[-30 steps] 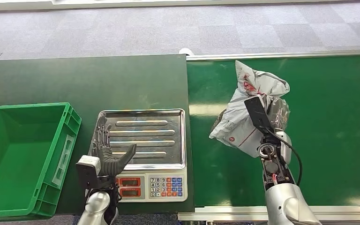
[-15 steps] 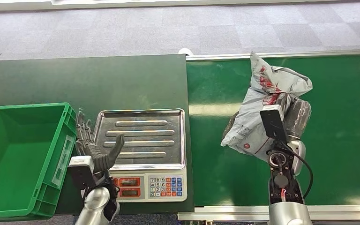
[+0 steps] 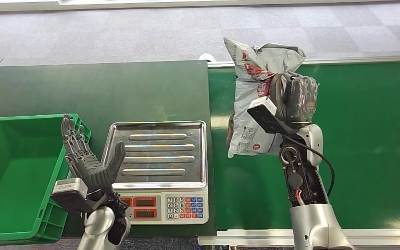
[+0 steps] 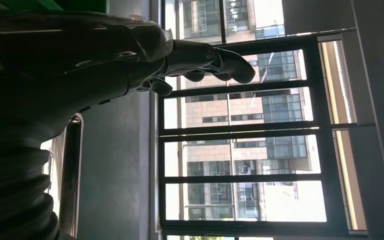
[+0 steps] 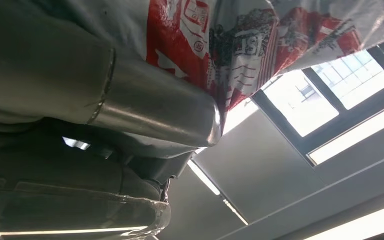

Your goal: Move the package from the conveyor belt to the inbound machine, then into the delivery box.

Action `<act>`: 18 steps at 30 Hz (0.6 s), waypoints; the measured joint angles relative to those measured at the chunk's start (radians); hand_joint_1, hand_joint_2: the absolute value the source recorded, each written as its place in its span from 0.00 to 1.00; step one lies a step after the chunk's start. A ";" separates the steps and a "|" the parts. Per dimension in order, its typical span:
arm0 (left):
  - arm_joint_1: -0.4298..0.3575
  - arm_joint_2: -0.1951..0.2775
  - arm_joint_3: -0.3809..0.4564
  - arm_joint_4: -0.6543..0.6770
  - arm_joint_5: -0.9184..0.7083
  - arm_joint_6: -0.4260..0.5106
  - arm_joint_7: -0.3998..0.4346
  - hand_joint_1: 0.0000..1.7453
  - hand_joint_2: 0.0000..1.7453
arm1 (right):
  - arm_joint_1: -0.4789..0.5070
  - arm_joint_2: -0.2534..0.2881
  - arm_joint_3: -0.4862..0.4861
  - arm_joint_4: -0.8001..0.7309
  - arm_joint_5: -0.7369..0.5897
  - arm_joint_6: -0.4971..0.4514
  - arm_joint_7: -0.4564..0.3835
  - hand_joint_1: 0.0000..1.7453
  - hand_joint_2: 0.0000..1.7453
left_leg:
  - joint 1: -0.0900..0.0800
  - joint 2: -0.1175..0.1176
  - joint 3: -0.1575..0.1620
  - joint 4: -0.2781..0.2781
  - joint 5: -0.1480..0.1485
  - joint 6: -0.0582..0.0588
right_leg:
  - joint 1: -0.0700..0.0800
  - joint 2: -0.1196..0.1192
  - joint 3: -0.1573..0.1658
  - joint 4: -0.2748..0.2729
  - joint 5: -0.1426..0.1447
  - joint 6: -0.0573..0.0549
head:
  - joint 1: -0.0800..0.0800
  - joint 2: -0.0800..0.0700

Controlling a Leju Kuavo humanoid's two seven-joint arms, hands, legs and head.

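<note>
One wide green belt (image 3: 375, 146) with a smooth glossy face lies under the crinkled grey plastic package (image 3: 252, 104), printed red and shown closer in the right wrist view, which the right hand (image 3: 291, 96) grips, raised beside the ribbed steel scale (image 3: 156, 151), while the left hand (image 3: 86, 161) has fingers spread by the green bin (image 3: 10, 172).

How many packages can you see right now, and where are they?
1. The grey package with red print is gripped by the right robot hand, lifted above the green conveyor belt, just right of the scale.
</note>
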 joint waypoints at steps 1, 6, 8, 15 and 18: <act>0.001 0.000 0.000 -0.003 0.000 0.000 0.000 0.00 1.00 | -0.007 0.001 0.007 0.005 0.000 0.000 0.000 1.00 0.00 | 0.000 0.000 0.000 0.000 0.000 0.000 | 0.000 0.000 0.000 0.000 0.000 0.000 | 0.000 0.000; 0.005 0.000 0.002 -0.016 0.003 0.017 0.000 0.00 1.00 | -0.045 0.012 0.046 0.039 0.027 0.007 -0.007 1.00 0.00 | 0.000 0.001 -0.002 0.000 0.000 0.000 | 0.000 0.001 -0.001 0.000 0.000 0.000 | 0.000 0.000; 0.006 0.000 0.004 -0.019 0.010 0.025 0.000 0.00 1.00 | -0.084 0.032 0.086 0.078 0.069 0.015 0.001 1.00 0.00 | 0.000 0.003 -0.001 0.000 0.000 0.000 | 0.000 0.003 -0.001 0.000 0.000 0.000 | 0.000 0.000; 0.007 0.000 0.014 -0.009 0.038 -0.021 0.000 0.00 1.00 | -0.219 0.126 0.279 0.280 0.190 0.021 0.018 1.00 0.00 | 0.004 0.003 -0.001 0.000 0.000 -0.001 | 0.004 0.003 -0.002 0.000 0.000 -0.001 | 0.000 0.000; 0.004 -0.001 0.017 0.006 0.043 -0.037 0.000 0.00 1.00 | -0.239 0.158 0.364 0.361 0.238 0.027 0.018 1.00 0.00 | 0.004 0.003 -0.001 0.000 0.000 -0.001 | 0.004 0.003 -0.002 0.000 0.000 -0.001 | 0.000 0.000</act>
